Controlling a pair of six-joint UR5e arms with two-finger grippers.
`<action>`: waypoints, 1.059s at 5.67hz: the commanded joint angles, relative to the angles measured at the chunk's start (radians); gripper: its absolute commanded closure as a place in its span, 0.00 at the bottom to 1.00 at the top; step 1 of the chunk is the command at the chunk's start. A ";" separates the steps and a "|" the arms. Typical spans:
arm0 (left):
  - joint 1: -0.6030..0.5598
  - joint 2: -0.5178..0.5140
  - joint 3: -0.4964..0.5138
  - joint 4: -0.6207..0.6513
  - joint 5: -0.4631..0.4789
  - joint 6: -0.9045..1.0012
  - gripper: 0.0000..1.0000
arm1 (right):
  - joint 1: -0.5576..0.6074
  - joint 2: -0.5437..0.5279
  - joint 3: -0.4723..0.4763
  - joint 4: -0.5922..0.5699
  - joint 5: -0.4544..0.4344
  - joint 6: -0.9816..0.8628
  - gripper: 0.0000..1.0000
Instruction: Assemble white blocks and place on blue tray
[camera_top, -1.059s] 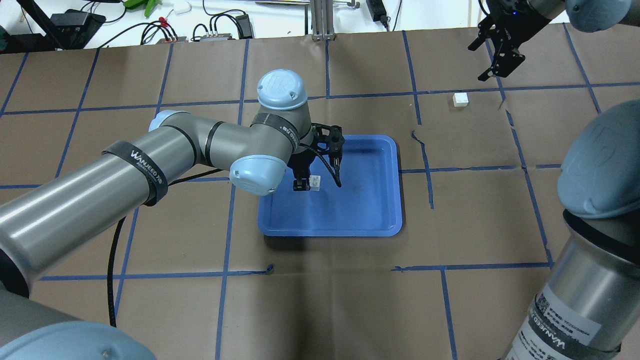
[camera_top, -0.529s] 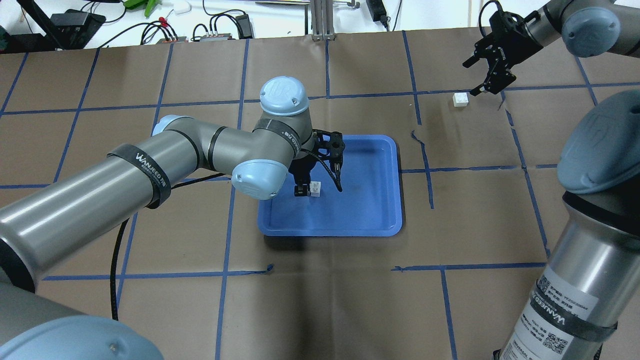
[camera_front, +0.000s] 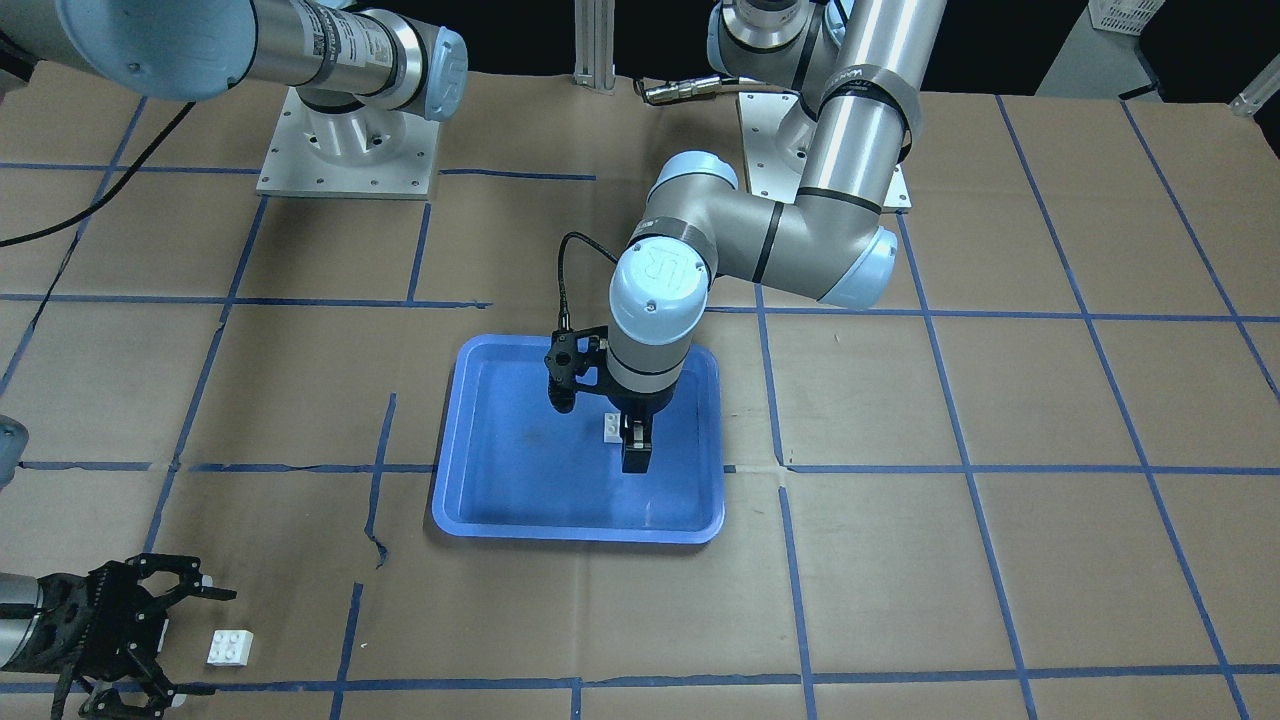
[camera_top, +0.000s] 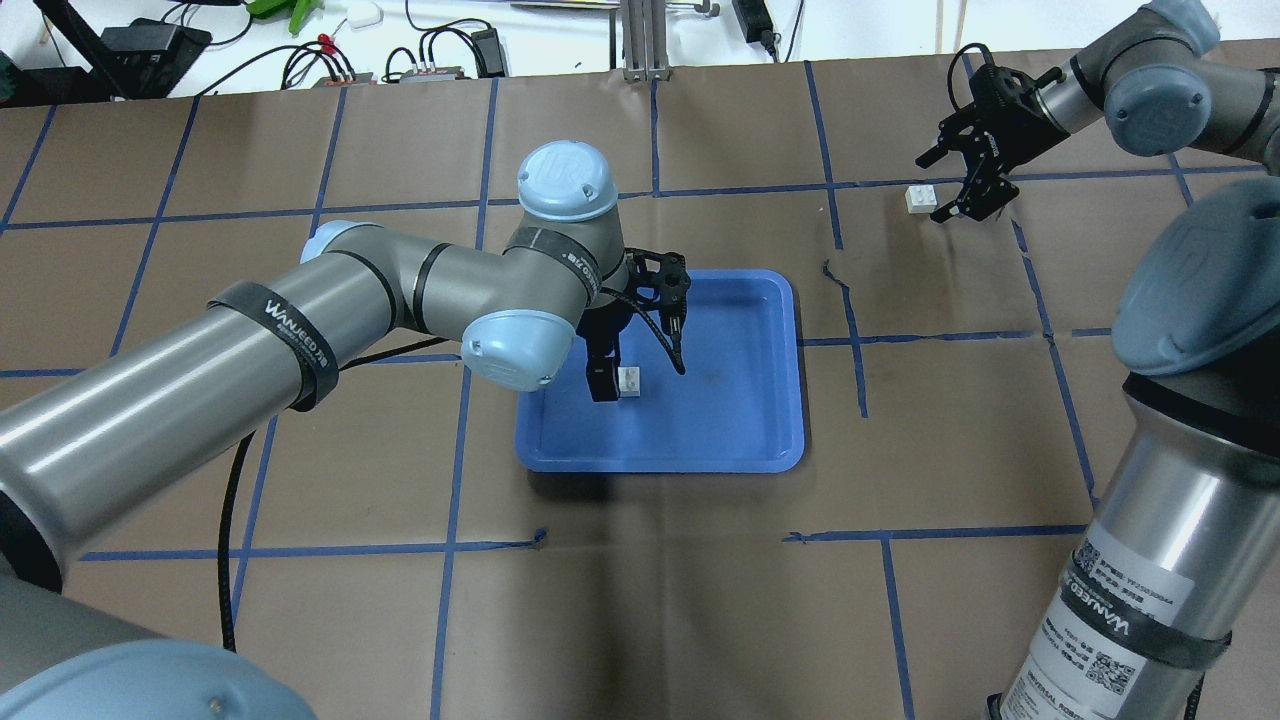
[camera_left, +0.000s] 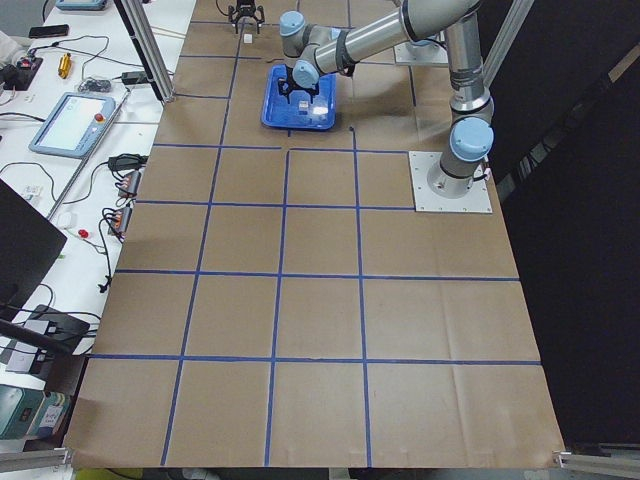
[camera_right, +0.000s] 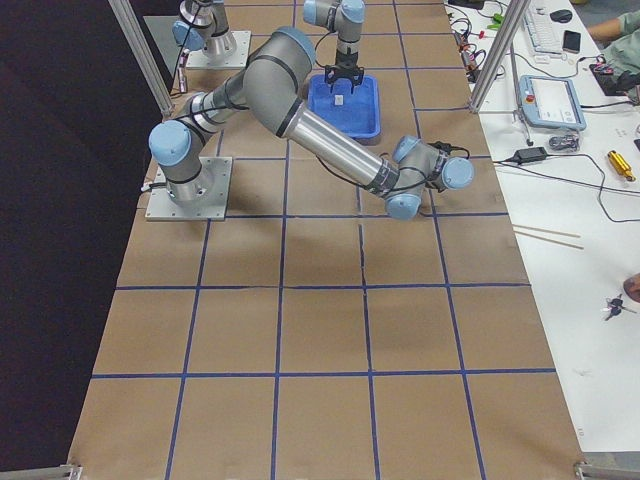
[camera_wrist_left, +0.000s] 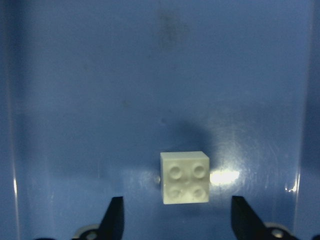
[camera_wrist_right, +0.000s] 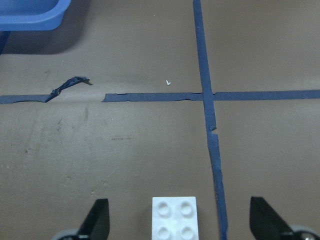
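One white block (camera_top: 629, 381) lies studs up on the blue tray (camera_top: 740, 420). My left gripper (camera_top: 640, 368) hangs open over it, one finger right beside the block. In the left wrist view the block (camera_wrist_left: 184, 177) sits between the spread fingertips (camera_wrist_left: 114, 216). The second white block (camera_top: 919, 198) lies on the brown table at the far right. My right gripper (camera_top: 933, 188) is open and low, with its fingertips on either side of that block. In the right wrist view this block (camera_wrist_right: 175, 218) sits studs up between the open fingers (camera_wrist_right: 97, 221).
Blue tape lines (camera_wrist_right: 207, 95) cross the brown paper table. A torn tape end (camera_top: 830, 270) lies between the tray and the second block. Cables and electronics (camera_top: 430, 60) line the far edge beyond the table.
My right gripper has come almost straight down until its open fingers flank the second block. My left gripper has opened wider over the tray, barely shifting.
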 joint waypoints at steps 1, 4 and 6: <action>0.008 0.075 0.011 -0.007 0.010 0.003 0.01 | -0.004 0.001 0.013 -0.009 -0.007 -0.001 0.08; 0.077 0.283 0.090 -0.337 0.012 0.005 0.01 | -0.004 -0.002 0.010 -0.012 -0.007 -0.003 0.65; 0.130 0.397 0.098 -0.454 0.012 -0.023 0.01 | -0.004 -0.007 -0.011 -0.017 -0.047 0.000 0.84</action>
